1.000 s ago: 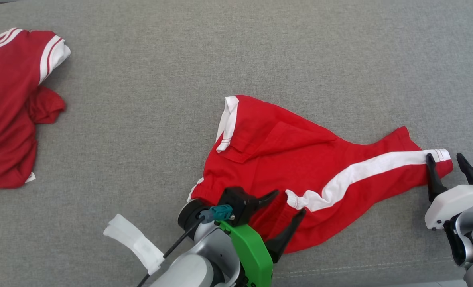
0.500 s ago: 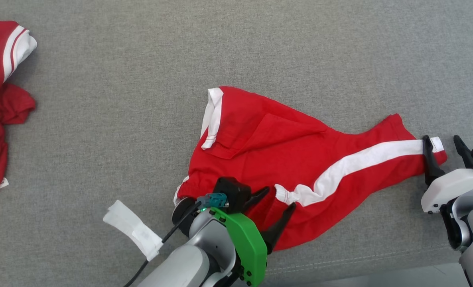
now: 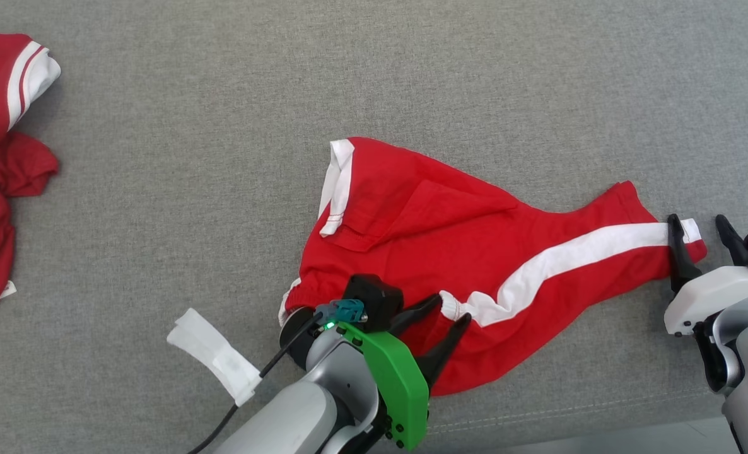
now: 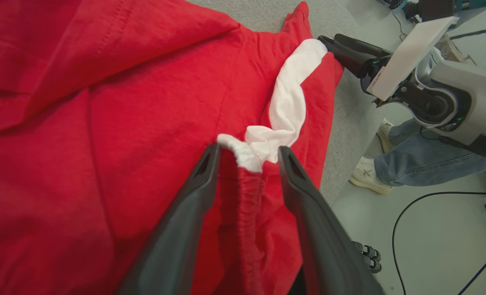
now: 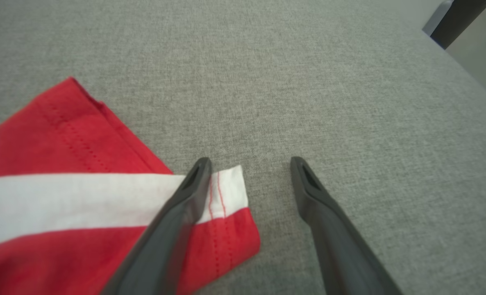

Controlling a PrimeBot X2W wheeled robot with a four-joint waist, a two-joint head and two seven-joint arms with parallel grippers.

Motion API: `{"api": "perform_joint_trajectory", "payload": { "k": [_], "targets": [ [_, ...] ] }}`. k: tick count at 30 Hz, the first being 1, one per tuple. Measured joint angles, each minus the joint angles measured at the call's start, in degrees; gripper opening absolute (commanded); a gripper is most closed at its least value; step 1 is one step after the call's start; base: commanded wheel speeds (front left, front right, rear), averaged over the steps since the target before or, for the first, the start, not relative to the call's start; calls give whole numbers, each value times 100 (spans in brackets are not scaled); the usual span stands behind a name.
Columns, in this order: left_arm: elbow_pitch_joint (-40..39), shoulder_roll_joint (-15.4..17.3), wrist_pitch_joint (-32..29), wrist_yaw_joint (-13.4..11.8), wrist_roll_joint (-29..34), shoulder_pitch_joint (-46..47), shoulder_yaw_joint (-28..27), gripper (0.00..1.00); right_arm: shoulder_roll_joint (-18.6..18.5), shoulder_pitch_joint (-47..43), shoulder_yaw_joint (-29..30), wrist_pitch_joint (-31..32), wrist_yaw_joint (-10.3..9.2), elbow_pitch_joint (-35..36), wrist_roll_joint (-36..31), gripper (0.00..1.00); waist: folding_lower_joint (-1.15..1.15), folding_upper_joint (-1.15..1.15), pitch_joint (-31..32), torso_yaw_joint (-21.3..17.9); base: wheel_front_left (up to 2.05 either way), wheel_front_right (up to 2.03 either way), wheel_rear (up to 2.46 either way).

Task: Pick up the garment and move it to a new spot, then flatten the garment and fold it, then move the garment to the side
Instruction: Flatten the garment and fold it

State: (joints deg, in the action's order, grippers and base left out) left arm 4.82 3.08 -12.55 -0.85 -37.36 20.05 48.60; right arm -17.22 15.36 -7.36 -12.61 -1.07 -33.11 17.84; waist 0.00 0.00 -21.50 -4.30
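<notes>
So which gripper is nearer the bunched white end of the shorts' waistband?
Left. The left gripper straddles the bunched waistband, a finger on each side; the right gripper is at the far leg hem, one finger over its white end.

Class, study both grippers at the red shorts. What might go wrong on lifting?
1. The left gripper straddles just the bunched waistband of the red shorts; so thin a pinch might slip.
2. The right gripper has one finger over the leg hem, the other over bare grey cushion; closing may catch only the corner.
</notes>
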Motion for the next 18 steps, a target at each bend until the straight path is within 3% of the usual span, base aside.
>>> {"api": "perform_joint_trajectory", "payload": {
  "k": [6,7,15,18],
  "targets": [
    [16,0,58,-45,-81,21,59,65,53,40,-5,-53,23,-103,32,100,0,0,33,16,0,0,0],
    [21,0,59,-54,-90,23,74,58,64,40,-10,-57,37,-114,36,100,0,0,39,18,0,0,0],
    [97,0,159,-80,-132,32,151,32,122,39,-93,-127,190,-202,41,100,0,0,94,22,0,0,0],
    [146,0,209,-116,-172,69,168,4,142,35,-126,-134,297,-264,67,22,0,0,117,19,0,0,0]
  ]
}}
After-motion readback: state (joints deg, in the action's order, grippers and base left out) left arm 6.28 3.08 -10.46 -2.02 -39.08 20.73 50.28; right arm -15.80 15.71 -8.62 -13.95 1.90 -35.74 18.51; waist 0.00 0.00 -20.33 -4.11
